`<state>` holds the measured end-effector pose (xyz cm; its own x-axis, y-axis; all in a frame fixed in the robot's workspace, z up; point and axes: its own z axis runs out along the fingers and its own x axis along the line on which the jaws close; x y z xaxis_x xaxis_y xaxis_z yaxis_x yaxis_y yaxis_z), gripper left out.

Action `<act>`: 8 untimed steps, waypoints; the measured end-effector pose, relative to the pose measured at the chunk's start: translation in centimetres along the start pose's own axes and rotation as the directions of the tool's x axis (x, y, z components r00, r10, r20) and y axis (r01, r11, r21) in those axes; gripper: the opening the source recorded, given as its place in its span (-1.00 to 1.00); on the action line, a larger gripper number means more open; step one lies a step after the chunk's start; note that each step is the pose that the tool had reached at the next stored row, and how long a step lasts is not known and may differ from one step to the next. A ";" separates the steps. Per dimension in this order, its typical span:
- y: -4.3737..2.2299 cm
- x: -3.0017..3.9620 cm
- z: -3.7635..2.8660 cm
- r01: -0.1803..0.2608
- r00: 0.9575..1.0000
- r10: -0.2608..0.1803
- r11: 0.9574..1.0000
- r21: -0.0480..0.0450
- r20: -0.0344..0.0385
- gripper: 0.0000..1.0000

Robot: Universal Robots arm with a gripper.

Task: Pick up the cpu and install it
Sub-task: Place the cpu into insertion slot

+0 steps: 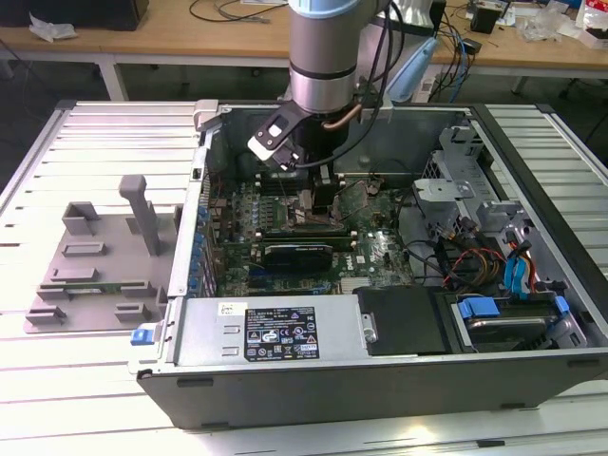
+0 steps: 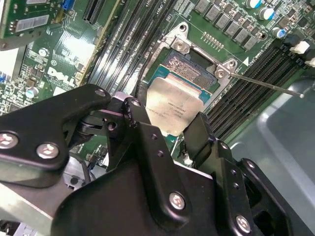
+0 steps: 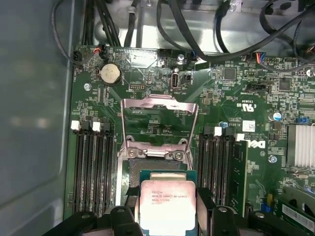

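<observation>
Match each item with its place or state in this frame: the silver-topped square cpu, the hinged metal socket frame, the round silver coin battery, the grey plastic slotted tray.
Column one:
1. silver-topped square cpu
2. hinged metal socket frame
3. round silver coin battery
4. grey plastic slotted tray

Column two:
A. lying on the slatted table outside the computer case
B. swung open
C. gripped between the black fingers
D. mounted flat on the green motherboard

Pairs: 1-C, 2-B, 3-D, 4-A.
</observation>
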<state>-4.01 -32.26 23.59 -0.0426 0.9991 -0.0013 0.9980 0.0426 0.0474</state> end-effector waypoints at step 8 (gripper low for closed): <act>-0.41 0.21 0.81 -0.001 1.000 0.001 1.000 -0.027 0.009 0.09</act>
<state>-4.40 -32.06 22.76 -0.0414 0.9991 -0.0105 0.9963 0.0421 0.0744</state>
